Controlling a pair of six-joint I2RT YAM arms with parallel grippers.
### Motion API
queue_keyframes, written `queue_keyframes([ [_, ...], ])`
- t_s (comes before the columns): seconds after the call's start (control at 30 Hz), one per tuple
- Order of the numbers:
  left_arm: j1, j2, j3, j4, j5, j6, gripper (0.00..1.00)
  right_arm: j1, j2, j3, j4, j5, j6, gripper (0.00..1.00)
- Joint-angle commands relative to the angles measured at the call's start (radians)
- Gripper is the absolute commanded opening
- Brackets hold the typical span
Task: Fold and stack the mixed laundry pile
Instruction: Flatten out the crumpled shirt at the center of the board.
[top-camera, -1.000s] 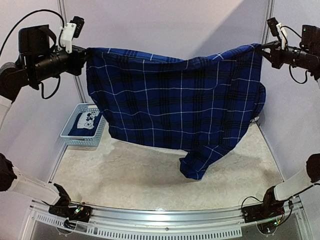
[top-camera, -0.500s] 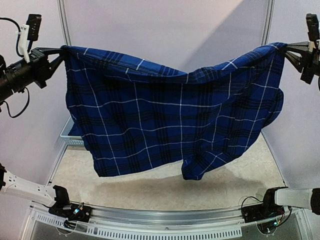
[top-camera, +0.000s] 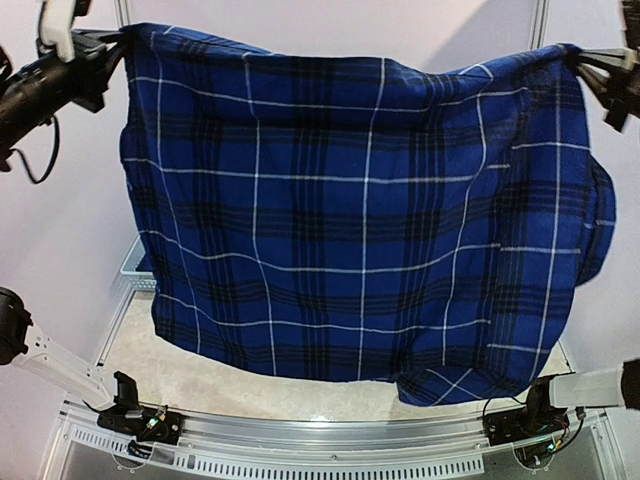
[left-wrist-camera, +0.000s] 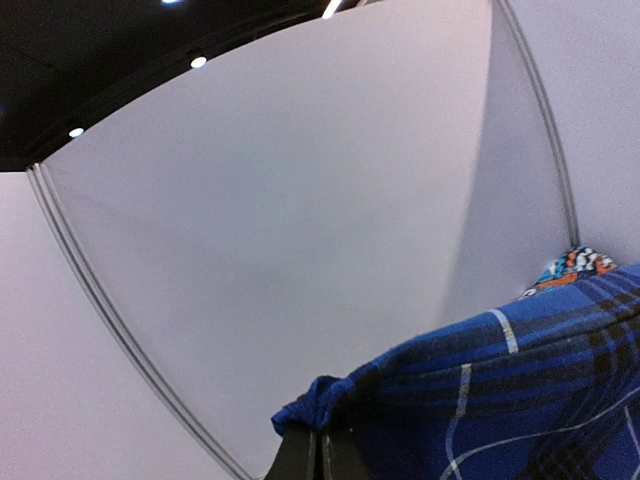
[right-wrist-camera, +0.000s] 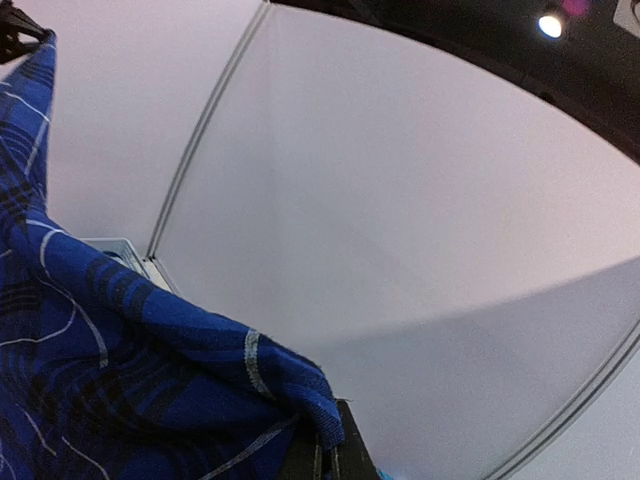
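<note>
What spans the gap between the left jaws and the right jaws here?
The blue-and-black plaid shirt, hanging spread out, one top corner in the left jaws, the other in the right jaws. The top external view shows it.

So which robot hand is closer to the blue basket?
Left. The left gripper holds the plaid shirt up on the basket's side; the right gripper holds the other corner on the opposite side.

We see a pale, speckled tabletop (top-camera: 230, 392) fronted by a slotted aluminium rail (top-camera: 330, 445), only a sliver of a light-blue slotted basket (top-camera: 135, 268) showing at its far left edge beside the white enclosure walls (top-camera: 420, 35), and small round ceiling lights (left-wrist-camera: 198, 62) overhead in the wrist views.
</note>
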Motion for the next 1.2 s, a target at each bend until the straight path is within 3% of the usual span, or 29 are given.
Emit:
queue_keyframes([
  [0.0, 0.071, 0.052, 0.024, 0.103, -0.099, 0.183, 0.00, -0.002, 0.130, -0.032, 0.035, 0.147, -0.065, 0.00],
  [0.13, 0.227, 0.089, -0.039, -0.011, 0.012, 0.034, 0.00, 0.000, 0.208, -0.039, 0.065, 0.143, -0.051, 0.00],
  [0.3, 0.448, 0.093, -0.208, -0.009, 0.167, -0.150, 0.00, 0.021, 0.253, -0.108, 0.109, 0.203, -0.049, 0.00],
  [0.47, 0.617, 0.185, -0.208, -0.090, 0.317, -0.256, 0.00, 0.027, 0.322, -0.161, 0.152, 0.298, -0.050, 0.00],
  [0.77, 0.637, 0.166, -0.022, -0.135, 0.392, -0.284, 0.00, 0.051, 0.358, 0.013, 0.093, 0.287, 0.003, 0.00],
  [0.97, 0.617, -0.007, -0.103, -0.146, 0.563, -0.303, 0.00, 0.076, 0.199, 0.015, -0.005, 0.179, 0.007, 0.00],
  [1.17, 0.600, -0.195, -0.164, -0.132, 0.586, -0.311, 0.00, 0.079, 0.016, 0.007, -0.101, 0.020, 0.002, 0.00],
])
